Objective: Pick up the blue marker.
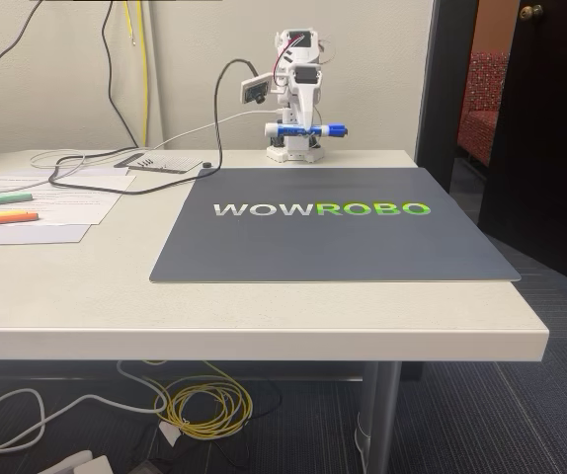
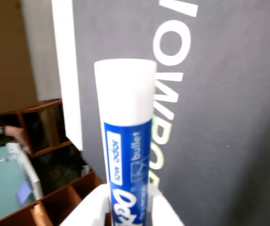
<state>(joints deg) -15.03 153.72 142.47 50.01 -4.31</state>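
In the fixed view the white arm is folded up at the back of the table, with my gripper (image 1: 301, 129) shut on the blue marker (image 1: 331, 128). The marker lies level, above the table, its blue cap pointing right. The wrist view looks along the blue marker (image 2: 125, 117): a white barrel with a blue printed label, rising between my white fingers (image 2: 90, 209) at the bottom edge. My gripper (image 2: 130, 207) clamps its lower part, and the dark mat lies far below it.
A dark grey mat (image 1: 333, 237) printed WOWROBO covers the table's right part. At the left, a green marker (image 1: 2, 198) and an orange marker (image 1: 2, 218) lie on papers (image 1: 66, 202). Cables (image 1: 96, 173) run across the back left. The table's right edge meets a doorway.
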